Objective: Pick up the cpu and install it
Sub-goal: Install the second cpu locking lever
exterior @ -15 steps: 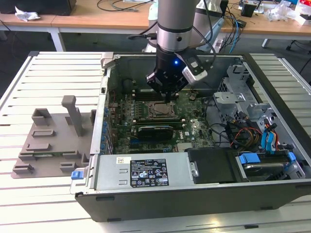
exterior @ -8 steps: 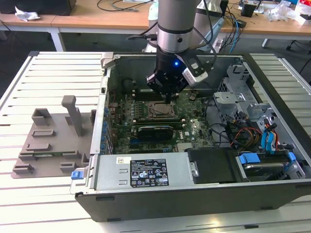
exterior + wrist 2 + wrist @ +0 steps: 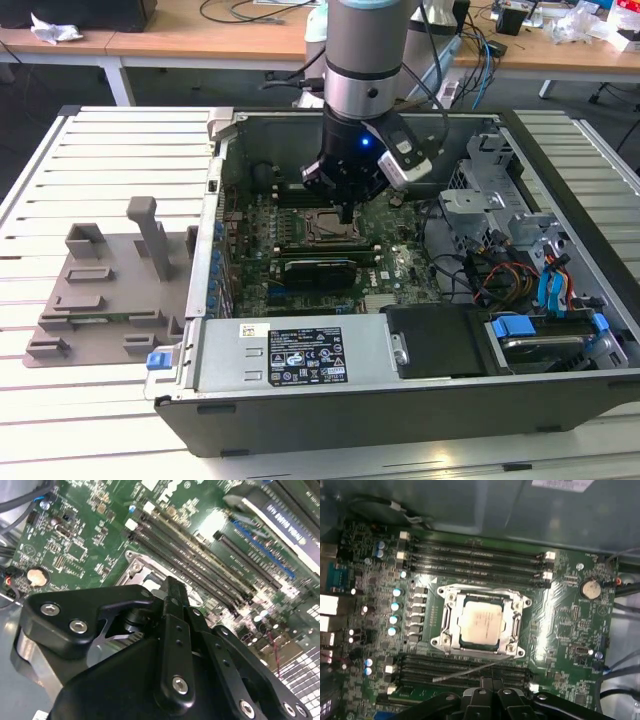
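You've got the gripper (image 3: 347,212) hanging inside the open computer case (image 3: 300,370), right over the green board (image 3: 570,615). The chip (image 3: 480,621) isn't in the fingers. In the first wrist view it lies flat in the metal-framed socket (image 3: 479,652), pale silver top facing up toward the camera, just beyond the fingertips (image 3: 492,685) and apart from them. My read: it's already seated, which is why the arm sits directly above that spot, tool pointing straight down at the board.

Fingers: in both wrist views the black links come together to one narrow tip w/ nothing between them, so they look closed and empty. In the second wrist view the tip (image 3: 172,587) stands above the socket's frame corner, no contact I can confirm.

Orientation: chip is square, so no real long axis. Its edges run parallel w/ the socket frame and w/ the memory slots (image 3: 475,555) on either side. Socket frame looks open around it, no cover over the chip's top.

Grey holder block (image 3: 110,290) sits outside the case, well away from the fingers.
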{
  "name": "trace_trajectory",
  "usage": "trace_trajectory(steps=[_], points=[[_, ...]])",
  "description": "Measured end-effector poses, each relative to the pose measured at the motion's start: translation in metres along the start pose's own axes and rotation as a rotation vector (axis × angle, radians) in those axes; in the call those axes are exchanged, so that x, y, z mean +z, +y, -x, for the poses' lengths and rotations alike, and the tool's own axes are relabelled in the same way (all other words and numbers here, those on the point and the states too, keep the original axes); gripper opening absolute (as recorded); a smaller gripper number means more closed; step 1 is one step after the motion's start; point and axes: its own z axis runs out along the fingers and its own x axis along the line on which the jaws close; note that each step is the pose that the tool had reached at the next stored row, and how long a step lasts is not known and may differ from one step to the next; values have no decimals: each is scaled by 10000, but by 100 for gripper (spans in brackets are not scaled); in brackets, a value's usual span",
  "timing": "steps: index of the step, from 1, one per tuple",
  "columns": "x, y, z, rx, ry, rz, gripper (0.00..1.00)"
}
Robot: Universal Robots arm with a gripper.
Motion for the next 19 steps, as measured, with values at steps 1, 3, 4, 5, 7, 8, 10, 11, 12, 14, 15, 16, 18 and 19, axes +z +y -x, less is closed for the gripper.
trace_trajectory(steps=[1, 3, 4, 5, 7, 8, 10, 11, 12, 14, 15, 16, 18, 19], points=[[5, -16, -6, 1, 0, 0, 11], [9, -28, -11, 0, 0, 1, 11], [12, -38, -15, 0, -1, 1, 11], [15, -46, -19, 1, -1, 2, 11], [26, -91, -61, 6, -22, 170, 11], [29, -106, -86, 8, -41, 320, 11], [31, -124, -111, 14, -76, 601, 11], [32, -131, -124, 20, -104, 814, 11], [33, -142, -141, 29, -146, 1153, 11], [41, -149, -149, 31, -157, 1224, 11], [51, -154, -154, 29, -155, 1222, 11], [60, -160, -163, 31, -156, 1232, 11], [79, -180, -188, 30, -163, 1293, 11], [101, -189, -207, 33, -169, 1324, 11]])
